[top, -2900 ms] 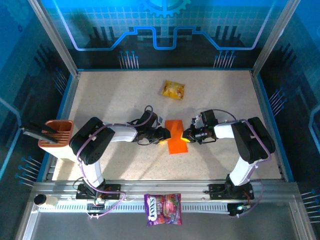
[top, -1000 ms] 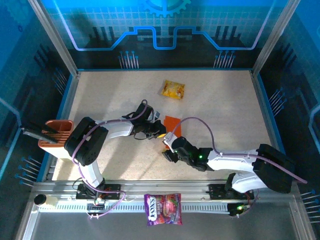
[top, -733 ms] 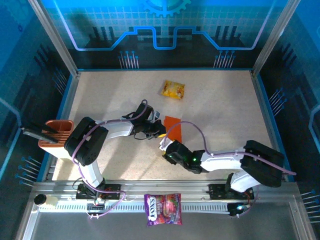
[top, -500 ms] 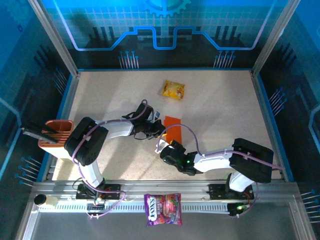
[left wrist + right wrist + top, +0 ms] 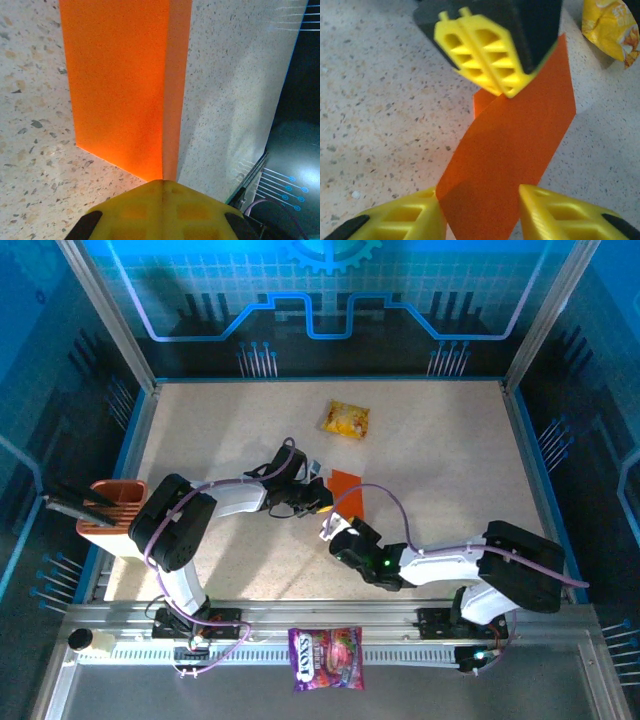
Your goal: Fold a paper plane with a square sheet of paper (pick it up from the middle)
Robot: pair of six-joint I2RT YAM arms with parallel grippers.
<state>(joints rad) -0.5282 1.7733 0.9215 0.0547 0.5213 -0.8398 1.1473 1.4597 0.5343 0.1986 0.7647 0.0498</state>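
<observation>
The square sheet of paper (image 5: 346, 488), plain bright orange, stands partly folded near the table's middle, one flap lifted. In the left wrist view the paper (image 5: 120, 85) runs away from my left gripper (image 5: 162, 182), whose yellow fingers are pressed together on its near edge at the crease. The right wrist view shows the left gripper's fingers (image 5: 485, 55) pinching the paper (image 5: 515, 150) from the far side. My right gripper (image 5: 482, 217) is open, one finger on each side of the sheet's near end. From above, the left gripper (image 5: 320, 504) and right gripper (image 5: 334, 533) sit close together.
A glossy yellow snack packet (image 5: 346, 419) lies farther back, also top right in the right wrist view (image 5: 612, 30). A purple printed bag (image 5: 326, 658) rests on the front rail. An orange-brown holder (image 5: 108, 510) with a dark tool stands at the left edge.
The right arm swung from the paper's right side round to its near side and now faces it. The sheet, earlier flat, is drawn back and raised. The left gripper stayed on it.
</observation>
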